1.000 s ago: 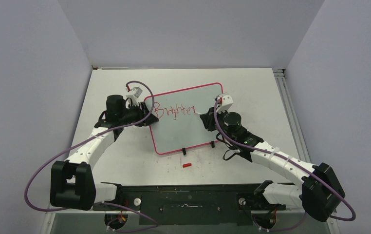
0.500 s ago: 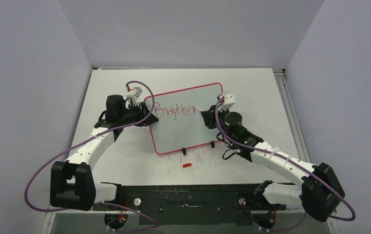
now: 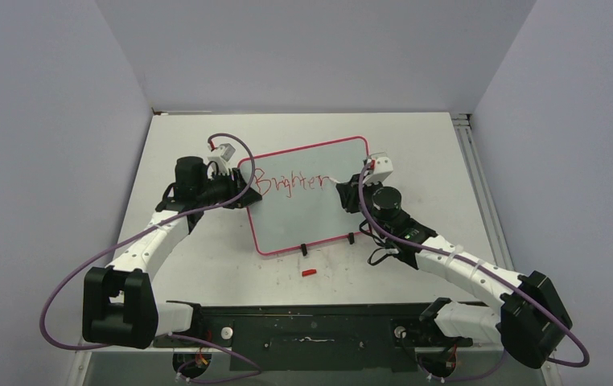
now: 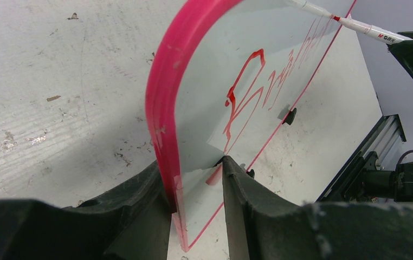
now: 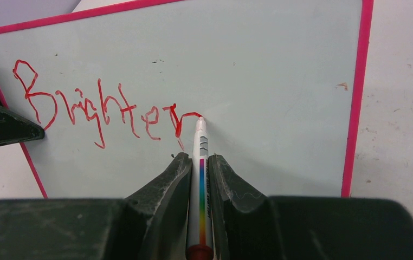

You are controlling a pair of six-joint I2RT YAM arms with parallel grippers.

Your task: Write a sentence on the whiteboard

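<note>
Two arms are seen, one on each side of a single whiteboard (image 3: 303, 221) that stands mid-table (image 3: 199, 141), a little toward the back.

At the left, the left gripper (image 3: 243, 196) is closed on the board's left edge; in its wrist view the pink-red frame is pinched between the two dark fingers (image 4: 139, 200). Two small black feet (image 3: 305, 248) are counted along the board's near edge.

One line of red writing (image 3: 287, 182) is carried across the upper part of the white face. It is read as "Brighter" (image 5: 101, 111), with a short stroke trailing right from the final r. No second line is seen.

One marker (image 5: 200, 162) is clamped between the fingers of the right gripper (image 3: 345, 190), its tip pressed to the board at the end of that last stroke. A rainbow stripe runs down its white barrel. Small red and black print on the barrel (image 4: 378, 35) is seen from the left wrist but cannot be read with certainty.

One small red cap-like piece (image 3: 309, 273) lies on the table just in front of the board, apart from both grippers.
</note>
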